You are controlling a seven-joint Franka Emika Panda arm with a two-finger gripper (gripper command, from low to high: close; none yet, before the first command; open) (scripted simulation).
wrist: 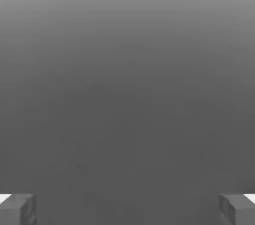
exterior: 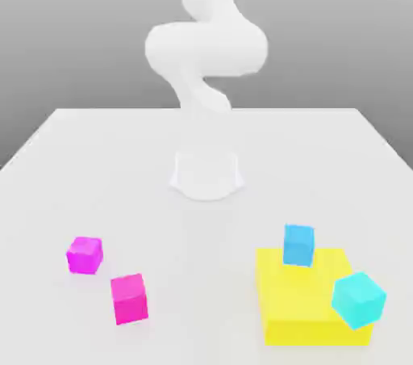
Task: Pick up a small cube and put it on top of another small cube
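The exterior view looks from off the arm (exterior: 206, 48), across the table (exterior: 202, 234) and slanting down, towards the arm's base (exterior: 206, 174). It stands back from the arm, far enough to take in the table's far edge and much of its top. The hand view looks from close behind the gripper (wrist: 127, 210), outward past its two fingertips, and faces a plain grey expanse (wrist: 127, 94). What part of the scene the two views share cannot be told.
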